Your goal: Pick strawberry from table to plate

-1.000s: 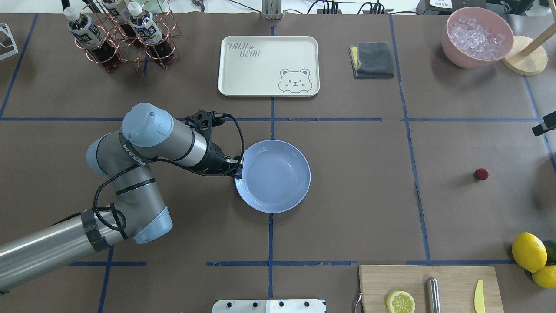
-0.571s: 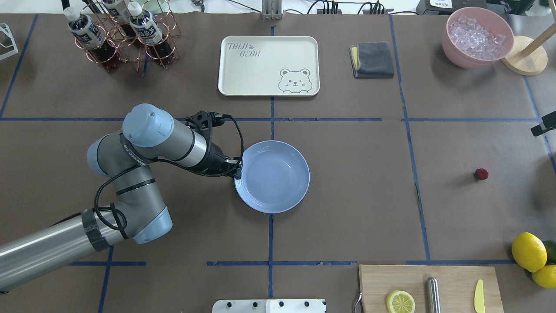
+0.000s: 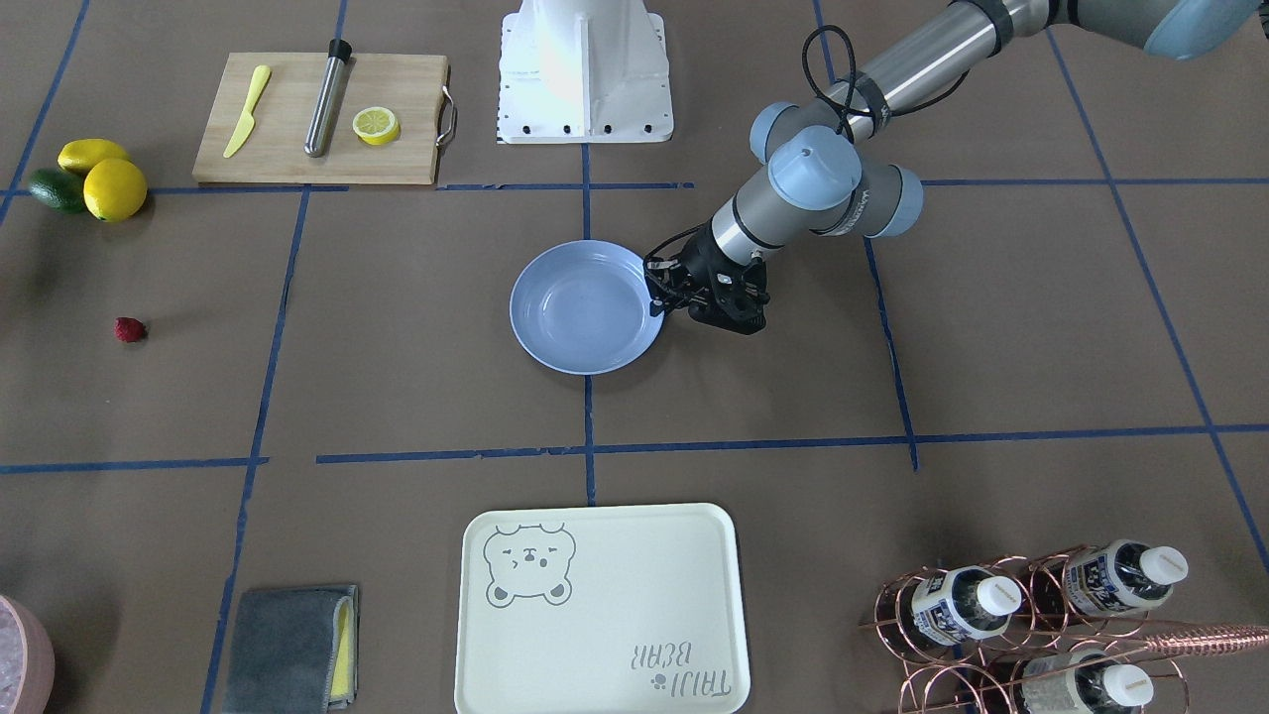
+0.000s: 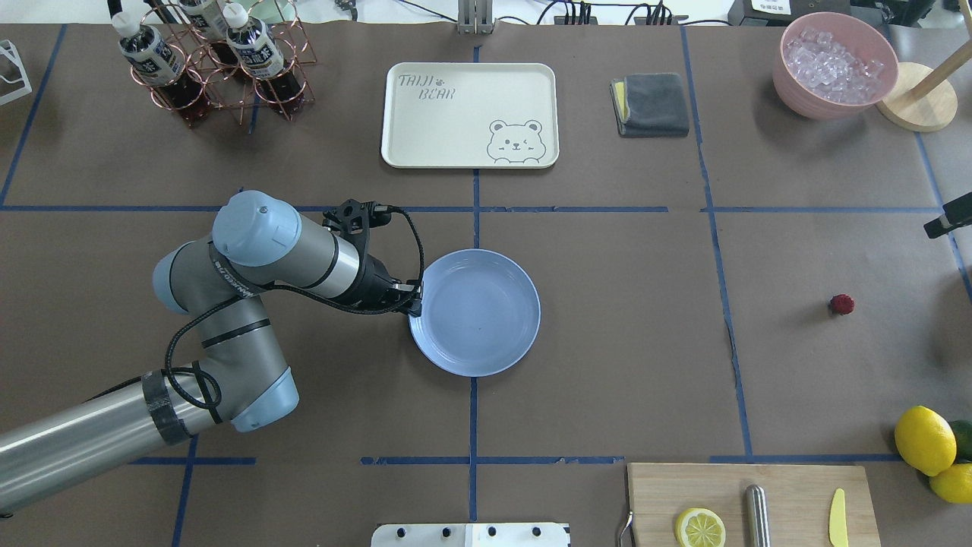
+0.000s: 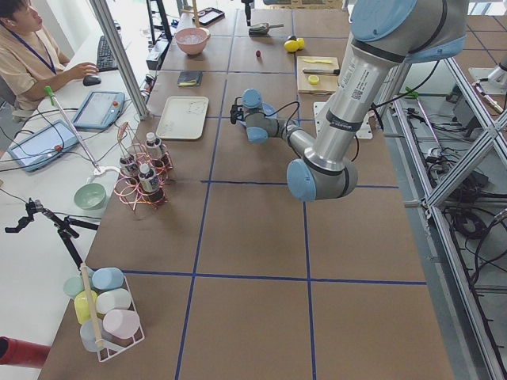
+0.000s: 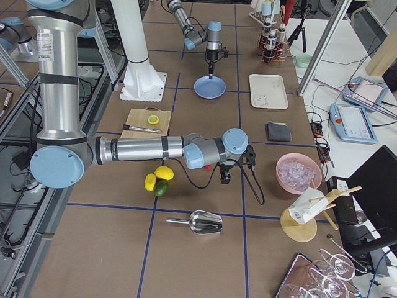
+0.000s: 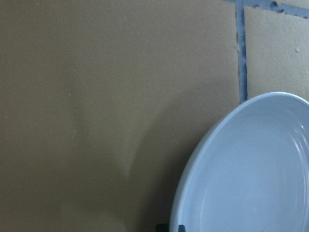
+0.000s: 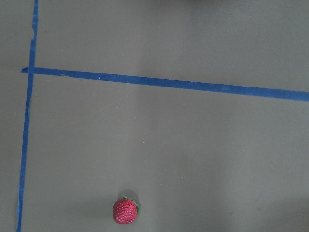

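The strawberry [image 4: 841, 305] lies alone on the brown table [image 4: 623, 319] at the far right, and also shows low in the right wrist view [image 8: 126, 211]. The light blue plate [image 4: 486, 319] sits near the table's middle. My left gripper [image 4: 414, 300] is shut on the plate's left rim; in the left wrist view the rim [image 7: 193, 174] runs down to the fingertips at the bottom edge. My right gripper [image 6: 225, 179] hangs well above the table close to the strawberry. It is wide open.
A cream bear-print tray [image 4: 469, 114], a grey cloth [image 4: 651, 104], a pink bowl of ice [image 4: 835, 64] and a copper bottle rack [image 4: 213, 68] line the far side. A cutting board [image 4: 752, 505] and lemons [image 4: 924, 439] lie front right.
The left gripper and the plate held by it have shifted slightly toward the robot's side. The strawberry has stayed in place.
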You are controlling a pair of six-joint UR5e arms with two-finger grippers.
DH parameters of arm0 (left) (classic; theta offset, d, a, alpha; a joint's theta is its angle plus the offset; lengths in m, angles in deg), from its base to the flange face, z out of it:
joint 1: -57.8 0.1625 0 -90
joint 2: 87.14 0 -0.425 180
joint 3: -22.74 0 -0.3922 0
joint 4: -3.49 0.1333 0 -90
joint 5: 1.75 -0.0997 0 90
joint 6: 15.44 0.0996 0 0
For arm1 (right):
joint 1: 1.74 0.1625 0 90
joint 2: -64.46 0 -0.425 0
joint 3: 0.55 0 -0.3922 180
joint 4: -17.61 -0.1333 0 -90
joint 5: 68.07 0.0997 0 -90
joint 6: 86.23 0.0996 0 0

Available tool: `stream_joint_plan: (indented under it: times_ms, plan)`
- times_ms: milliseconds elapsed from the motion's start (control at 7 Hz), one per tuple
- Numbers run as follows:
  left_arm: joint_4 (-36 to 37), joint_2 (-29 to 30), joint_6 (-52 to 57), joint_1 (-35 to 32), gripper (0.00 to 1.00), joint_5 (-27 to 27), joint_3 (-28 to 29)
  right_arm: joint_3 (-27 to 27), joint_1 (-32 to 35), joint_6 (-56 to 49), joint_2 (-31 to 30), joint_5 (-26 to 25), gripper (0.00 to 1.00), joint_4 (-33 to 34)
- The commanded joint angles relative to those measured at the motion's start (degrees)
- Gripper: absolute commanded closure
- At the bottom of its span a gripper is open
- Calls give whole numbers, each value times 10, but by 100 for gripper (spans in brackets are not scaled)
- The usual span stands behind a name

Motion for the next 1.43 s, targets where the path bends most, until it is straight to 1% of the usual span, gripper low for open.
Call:
stream_joint_plan:
  times_ms: [0, 143, 429, 571, 714, 857, 1000, 1143, 1286]
  plan:
    - [-4, 0, 1, 1, 31, -5, 1, 0, -1, 0, 2, 0, 0, 0]
    - [-3, 0, 0, 1, 8, -5, 1, 0, -1, 0, 3, 0, 0, 0]
    - [-3, -1, -4, 0, 6, -5, -4, 8, -21, 6, 3, -1, 0, 0]
    - [-3, -1, -10, -2, 6, -5, -10, 24, -38, 24, 6, -3, 0, -1]
    - [-3, -1, -19, -4, 6, -5, -16, 46, -65, 76, 5, -34, 0, -2]
    - [-4, 0, -30, -3, 6, -5, -19, 86, -128, 148, -23, -147, 0, -44]
    - [-4, 0, -41, -2, 5, -5, -24, 89, -196, 270, -71, -226, 0, -174]
    - [-4, -1, -40, -3, 5, -5, -31, 67, -246, 337, -94, -261, 0, -275]
    - [-4, -1, -40, -3, 5, -5, -32, 51, -262, 346, -95, -264, 0, -292]
